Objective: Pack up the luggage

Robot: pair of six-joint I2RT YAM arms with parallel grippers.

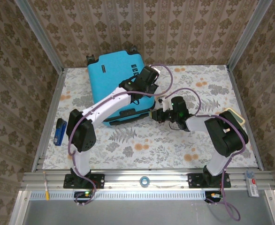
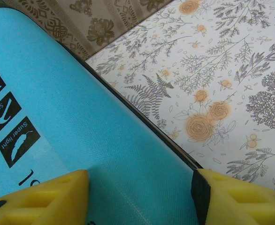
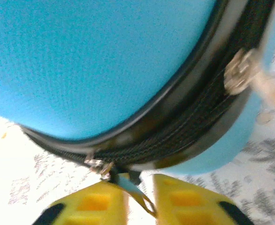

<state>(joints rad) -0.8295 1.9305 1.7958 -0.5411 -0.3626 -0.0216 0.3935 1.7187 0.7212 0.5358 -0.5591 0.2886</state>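
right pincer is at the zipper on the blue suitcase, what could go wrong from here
1. The zipper pull is a thin tab lying between the fingers of the right pincer. Whether it is clamped is unclear, so it may slip out when tugged.
2. The left pincer is open over the smooth shell of the luggage and grips nothing. A tug on the zipper could slide the case across the table.
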